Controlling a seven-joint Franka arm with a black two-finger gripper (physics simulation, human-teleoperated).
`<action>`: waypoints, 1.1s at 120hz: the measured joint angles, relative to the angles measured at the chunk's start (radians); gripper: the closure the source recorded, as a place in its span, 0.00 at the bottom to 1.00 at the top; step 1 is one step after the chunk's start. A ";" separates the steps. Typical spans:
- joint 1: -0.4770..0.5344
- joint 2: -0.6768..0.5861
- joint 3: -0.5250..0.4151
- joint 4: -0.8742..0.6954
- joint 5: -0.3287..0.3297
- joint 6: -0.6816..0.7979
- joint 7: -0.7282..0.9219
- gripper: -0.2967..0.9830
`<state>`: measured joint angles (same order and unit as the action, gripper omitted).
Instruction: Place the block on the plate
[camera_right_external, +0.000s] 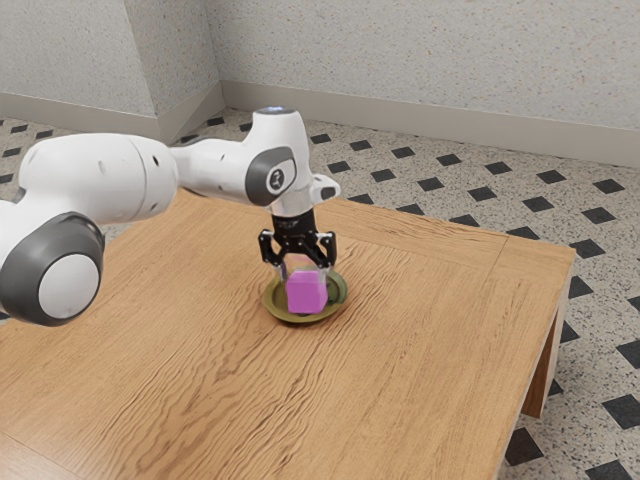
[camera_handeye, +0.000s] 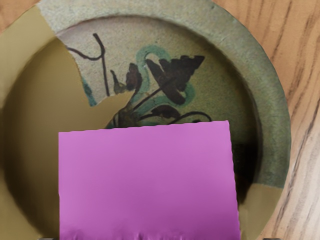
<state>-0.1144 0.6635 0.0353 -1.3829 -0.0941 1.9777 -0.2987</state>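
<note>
At 12 o'clock from block (camera_right_external: 306, 293), exterior view: gripper (camera_right_external: 304, 275), black; grip, cannot tell. Plate (camera_right_external: 274, 308), olive, beneath block.

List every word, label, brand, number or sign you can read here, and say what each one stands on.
No text is readable.
Arm's dark round joint cover: a small pale mark, too small to read.
Black body of the tool: faint pale marks, too small to read.
Plate: a painted design, no lettering visible.
Block: none visible.
</note>
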 joint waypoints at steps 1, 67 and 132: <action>0.000 0.000 0.000 0.001 0.002 0.000 0.000 0.35; -0.029 -0.160 0.007 0.035 0.082 -0.122 0.031 0.24; 0.157 -0.546 0.021 -0.031 0.172 -0.381 0.226 0.23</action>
<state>0.0423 0.1178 0.0559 -1.4142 0.0779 1.5964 -0.0725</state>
